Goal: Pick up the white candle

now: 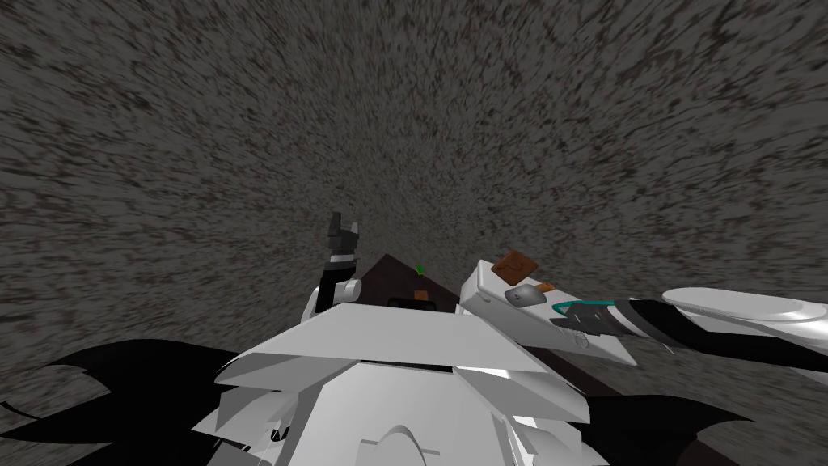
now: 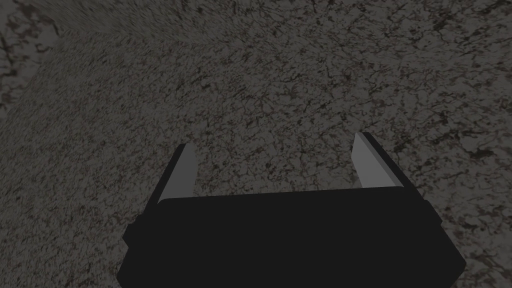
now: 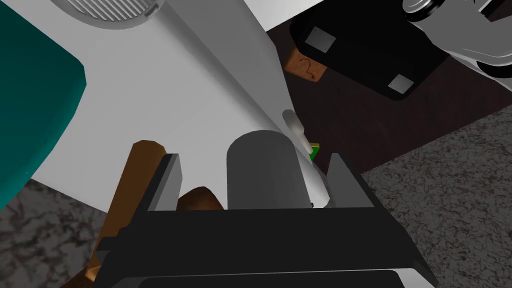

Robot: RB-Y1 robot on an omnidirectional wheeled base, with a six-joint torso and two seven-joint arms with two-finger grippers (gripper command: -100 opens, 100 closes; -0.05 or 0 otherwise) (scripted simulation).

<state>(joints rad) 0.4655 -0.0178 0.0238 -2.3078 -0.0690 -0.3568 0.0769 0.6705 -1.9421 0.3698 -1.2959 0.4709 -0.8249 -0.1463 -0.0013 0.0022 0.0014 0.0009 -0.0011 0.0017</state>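
1. Your right gripper is spread around the grey candle, with a gap on each side.
2. The candle rests on a white slab. In the head view, a brown block is at its 12 o'clock.
3. Your left gripper is spread over the speckled floor.

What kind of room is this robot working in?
Likely a room in a house, though I can't be sure: a speckled grey floor, a dark brown table, and a white unit holding a grey candle and a teal thing.

One candle — two grippers
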